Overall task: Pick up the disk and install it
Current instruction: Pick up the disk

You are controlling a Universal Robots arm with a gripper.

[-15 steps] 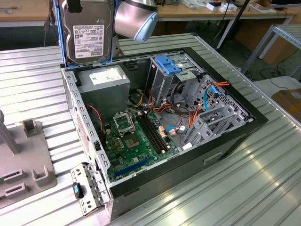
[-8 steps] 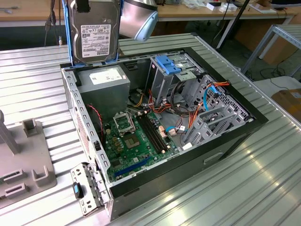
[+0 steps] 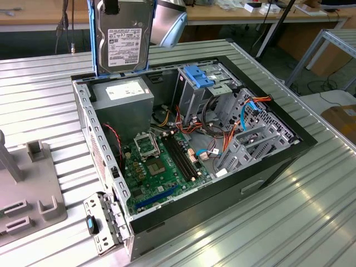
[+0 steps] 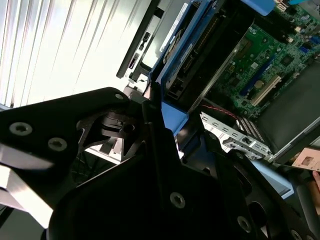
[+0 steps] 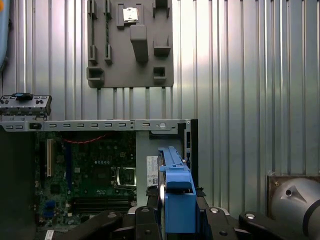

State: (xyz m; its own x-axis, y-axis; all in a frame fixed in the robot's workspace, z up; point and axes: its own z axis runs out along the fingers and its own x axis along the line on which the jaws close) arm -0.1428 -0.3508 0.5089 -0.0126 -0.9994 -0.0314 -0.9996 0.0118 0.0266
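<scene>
The disk [image 3: 123, 39], a dark grey hard drive with a white label in a bright blue carrier, hangs upright in the air above the back corner of the open computer case [image 3: 278, 161], over the power supply [image 3: 123, 94]. My gripper [image 3: 112, 5] is shut on its upper end. In the first wrist view the disk [image 5: 176, 192] shows edge-on between the black fingers [image 5: 144, 220], with the case's inside below it. The second wrist view shows the disk's connector edge [image 4: 187, 65] clamped in my gripper [image 4: 175, 125].
Inside the case lie the green motherboard [image 3: 161, 167], loose cables [image 3: 222, 133] and a silver drive cage topped by a fixed blue bracket [image 3: 198, 76]. A grey fixture plate [image 3: 25, 189] sits on the ribbed metal table [image 3: 311, 222] at the exterior view's left.
</scene>
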